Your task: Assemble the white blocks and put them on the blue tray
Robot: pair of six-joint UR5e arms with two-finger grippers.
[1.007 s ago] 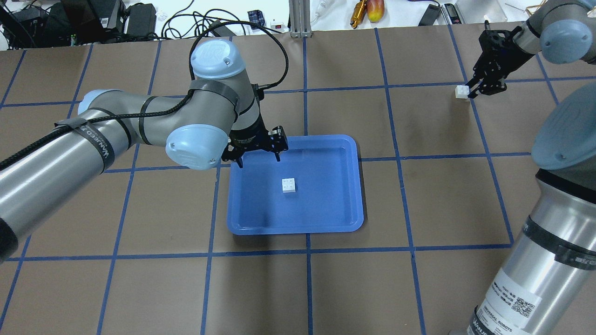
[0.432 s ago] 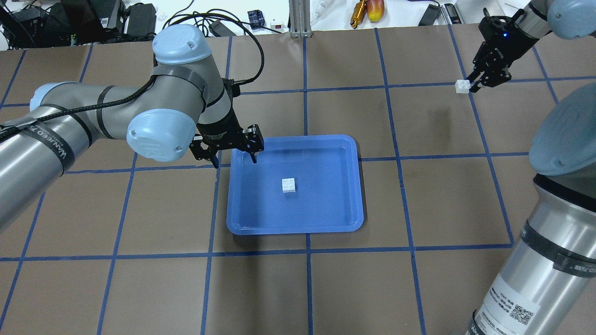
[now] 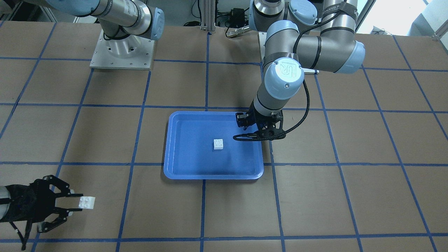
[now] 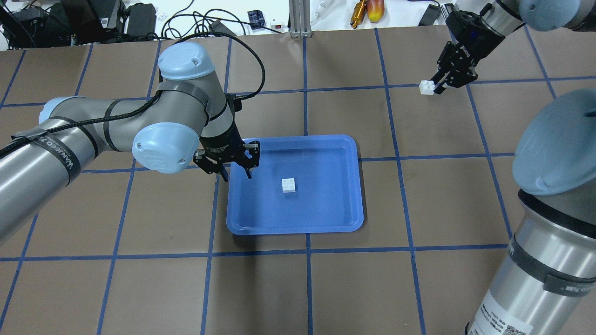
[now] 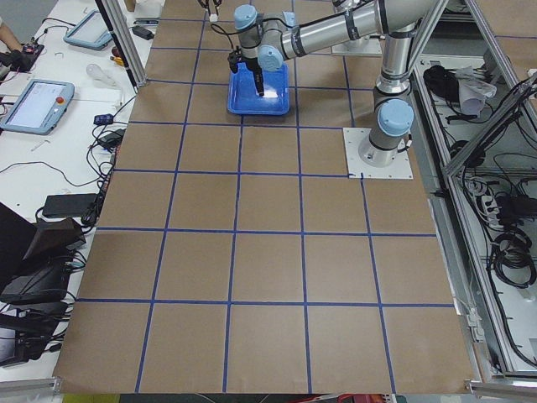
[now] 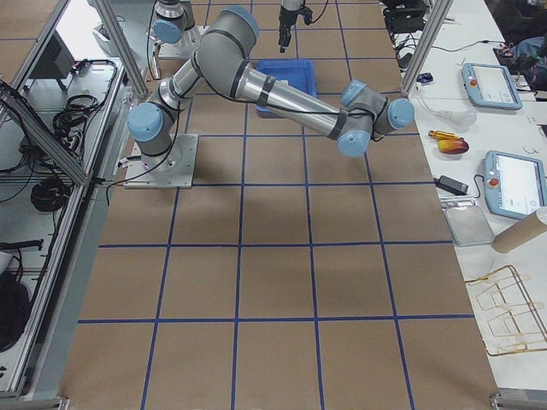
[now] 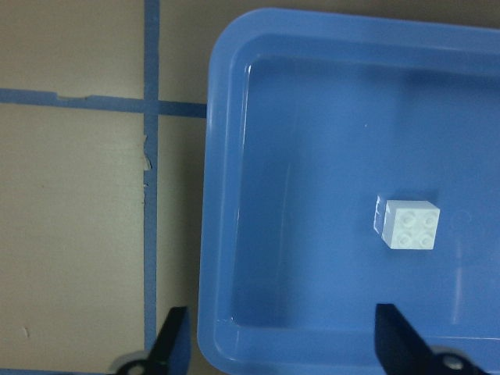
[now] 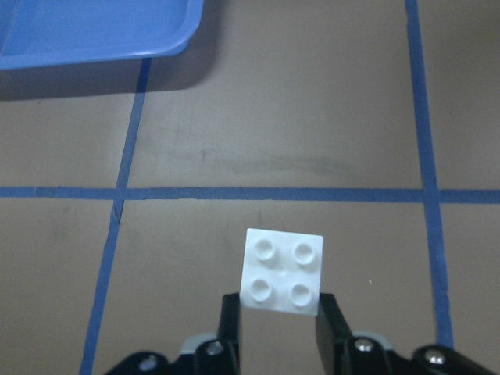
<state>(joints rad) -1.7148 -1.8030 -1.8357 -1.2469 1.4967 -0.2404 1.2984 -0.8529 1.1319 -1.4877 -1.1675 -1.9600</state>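
One white block (image 4: 289, 185) lies studs up near the middle of the blue tray (image 4: 326, 209); it also shows in the front view (image 3: 218, 144) and the left wrist view (image 7: 408, 223). My left gripper (image 4: 237, 177) is open and empty. It hangs over the tray's left rim (image 7: 215, 234), left of that block. My right gripper (image 4: 435, 88) is shut on the second white block (image 4: 425, 87) and holds it above the table, far right of the tray. The right wrist view shows this block (image 8: 283, 271) studs up between the fingertips (image 8: 328, 316).
The brown table carries a grid of blue tape (image 4: 305, 88). Cables and tools (image 4: 368, 9) lie beyond the far edge. The right arm's base plate (image 3: 120, 52) is bolted near the robot's side. The tray's corner (image 8: 94, 31) shows in the right wrist view.
My left gripper moved from the tray's far edge to over its left rim, staying open. My right gripper carried its white block leftward, toward the tray.
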